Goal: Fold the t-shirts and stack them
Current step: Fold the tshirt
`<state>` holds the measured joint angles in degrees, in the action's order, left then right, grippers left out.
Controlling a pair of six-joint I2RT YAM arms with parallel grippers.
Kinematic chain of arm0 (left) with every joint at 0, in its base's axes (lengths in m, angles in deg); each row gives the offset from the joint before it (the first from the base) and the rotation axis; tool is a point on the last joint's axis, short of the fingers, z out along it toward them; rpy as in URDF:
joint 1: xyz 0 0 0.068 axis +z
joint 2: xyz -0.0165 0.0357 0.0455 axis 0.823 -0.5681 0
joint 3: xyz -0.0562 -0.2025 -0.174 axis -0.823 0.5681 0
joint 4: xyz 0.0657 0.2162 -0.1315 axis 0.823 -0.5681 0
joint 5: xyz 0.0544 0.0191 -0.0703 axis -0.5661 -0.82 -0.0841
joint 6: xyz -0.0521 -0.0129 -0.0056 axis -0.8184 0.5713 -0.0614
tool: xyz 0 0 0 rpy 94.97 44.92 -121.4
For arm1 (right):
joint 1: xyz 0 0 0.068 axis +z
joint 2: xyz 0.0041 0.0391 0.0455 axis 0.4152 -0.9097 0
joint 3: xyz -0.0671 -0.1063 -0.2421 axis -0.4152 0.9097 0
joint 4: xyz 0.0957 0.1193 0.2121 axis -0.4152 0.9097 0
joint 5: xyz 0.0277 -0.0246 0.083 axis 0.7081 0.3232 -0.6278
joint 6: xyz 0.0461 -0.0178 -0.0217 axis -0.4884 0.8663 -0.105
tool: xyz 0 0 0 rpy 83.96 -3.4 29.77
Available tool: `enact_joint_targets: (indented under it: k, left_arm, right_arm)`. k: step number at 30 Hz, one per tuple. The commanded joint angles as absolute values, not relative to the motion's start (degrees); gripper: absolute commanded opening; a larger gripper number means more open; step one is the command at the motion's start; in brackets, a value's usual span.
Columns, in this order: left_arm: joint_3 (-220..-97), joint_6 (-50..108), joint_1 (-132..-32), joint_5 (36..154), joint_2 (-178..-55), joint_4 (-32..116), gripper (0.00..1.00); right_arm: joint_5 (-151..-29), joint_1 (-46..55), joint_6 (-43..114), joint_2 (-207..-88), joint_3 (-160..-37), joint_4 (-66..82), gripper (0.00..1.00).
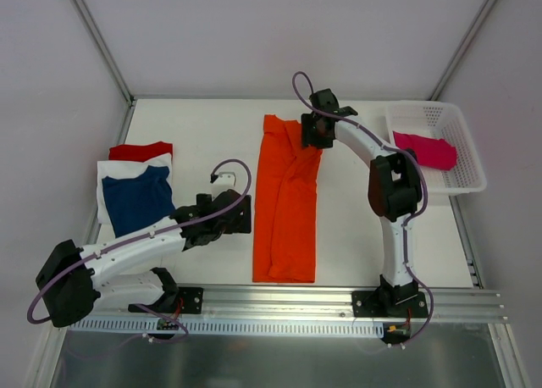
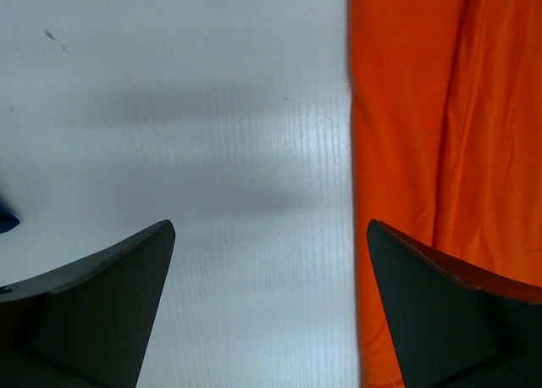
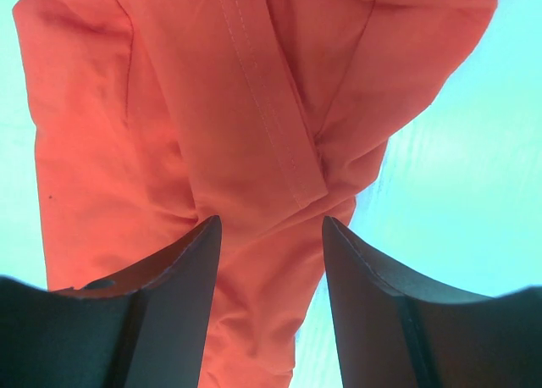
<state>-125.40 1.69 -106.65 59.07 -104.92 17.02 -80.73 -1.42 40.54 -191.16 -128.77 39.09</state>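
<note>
A bright orange t-shirt (image 1: 286, 210), folded into a long strip, lies in the middle of the table; it also shows in the left wrist view (image 2: 440, 108) and the right wrist view (image 3: 212, 91). A navy t-shirt (image 1: 135, 197) lies on a white one (image 1: 108, 174) and a red one (image 1: 140, 151) at the left. A magenta t-shirt (image 1: 426, 149) lies in the basket. My left gripper (image 1: 244, 213) (image 2: 269, 227) is open and empty, low at the orange shirt's left edge. My right gripper (image 1: 312, 134) (image 3: 271, 223) is open over the shirt's far right corner, with a sleeve hem below it.
A white mesh basket (image 1: 474, 163) stands at the far right of the white table (image 1: 203, 134). A metal rail (image 1: 288, 299) runs along the near edge with both arm bases on it. Walls close in the table at the back and sides.
</note>
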Motion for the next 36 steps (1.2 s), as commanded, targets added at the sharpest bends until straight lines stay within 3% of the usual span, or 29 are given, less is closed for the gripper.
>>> enact_joint_targets:
  k: [1, 24, 27, 30, 36]
  left_arm:
    - [-124.19, 0.38, -106.01, 59.40, -104.41, 17.41, 0.99]
    - [-119.62, -0.06, -104.25, 59.66, -99.67, 17.32, 0.99]
    - [-119.44, -0.23, -104.07, 59.66, -99.49, 17.32, 0.99]
    - [-119.18, -0.59, -103.90, 60.19, -99.93, 17.32, 0.99]
    - [-119.27, -1.29, -103.81, 61.24, -101.51, 17.50, 0.99]
  right_arm:
    - [-78.56, -1.33, 41.24, -187.98, -128.17, 38.50, 0.55]
    - [-78.12, -1.50, 39.93, -195.45, -131.69, 38.59, 0.53]
    - [-78.64, -1.68, 39.75, -195.81, -132.13, 38.50, 0.45]
    - [-78.82, -1.68, 39.58, -196.25, -132.57, 38.59, 0.29]
    - [-79.44, -1.77, 39.84, -195.63, -132.57, 38.85, 0.29]
